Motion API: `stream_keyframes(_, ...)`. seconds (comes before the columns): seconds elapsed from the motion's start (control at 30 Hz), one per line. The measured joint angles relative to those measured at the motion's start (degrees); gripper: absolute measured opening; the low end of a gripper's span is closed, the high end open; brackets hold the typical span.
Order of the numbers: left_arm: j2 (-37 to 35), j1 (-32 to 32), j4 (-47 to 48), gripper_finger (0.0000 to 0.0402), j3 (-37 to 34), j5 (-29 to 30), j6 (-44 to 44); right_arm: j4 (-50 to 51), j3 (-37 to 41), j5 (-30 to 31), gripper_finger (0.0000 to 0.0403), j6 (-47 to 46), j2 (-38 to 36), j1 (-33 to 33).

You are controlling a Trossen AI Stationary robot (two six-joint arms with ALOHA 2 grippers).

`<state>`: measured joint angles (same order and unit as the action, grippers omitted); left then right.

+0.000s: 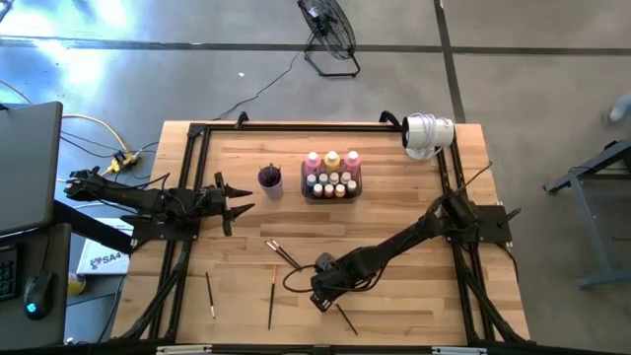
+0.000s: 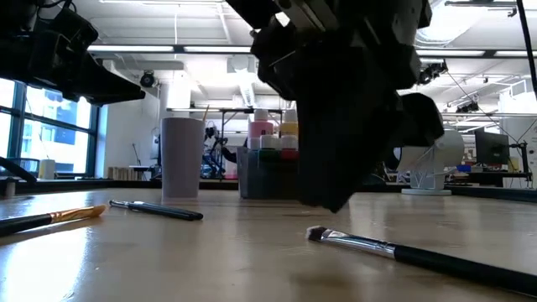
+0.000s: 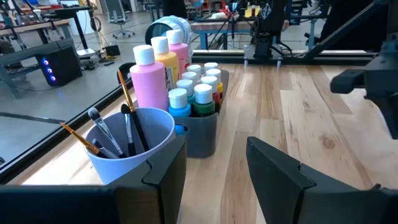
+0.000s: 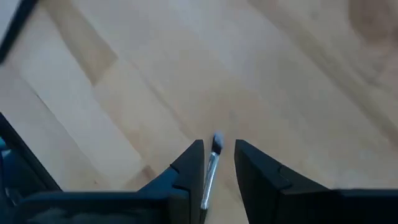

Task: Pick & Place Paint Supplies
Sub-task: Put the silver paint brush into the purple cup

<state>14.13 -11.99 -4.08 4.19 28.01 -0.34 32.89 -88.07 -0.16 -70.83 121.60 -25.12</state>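
A thin dark-handled paintbrush (image 4: pixel 210 177) lies flat on the wooden table, its pale bristle tip (image 2: pixel 317 235) pointing away from its handle (image 2: pixel 436 258). My right gripper (image 4: pixel 219 148) hangs just above it near the table's front middle (image 1: pixel 320 293), pointing steeply down. It is open, with one finger on each side of the brush's metal neck, touching nothing. My left gripper (image 1: pixel 237 202) waits open at the left, level, facing the purple cup (image 3: pixel 134 149), which holds several brushes. Beside the cup stands the dark tray (image 3: pixel 202 134) of paint bottles (image 1: pixel 332 173).
More loose brushes lie on the table: two crossed ones (image 1: pixel 283 252) and two single ones. A white round device (image 1: pixel 428 134) stands at the far right corner. Black frame rails (image 1: pixel 192 168) border the table.
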Motion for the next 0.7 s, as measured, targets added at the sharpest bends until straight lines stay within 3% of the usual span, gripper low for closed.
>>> stream_keyframes(0.13, 0.0, 0.0, 0.0, 0.0165, 0.0, 0.0, 0.0, 0.2, 0.0, 2.0, 0.0080, 0.5, -0.1, 0.0)
stream_keyframes(0.7, 0.0, 0.0, 0.6, 0.0165, 0.0, 0.2, 0.0, -1.1, -0.2, -1.7, 0.0080, 0.5, 2.5, -0.1)
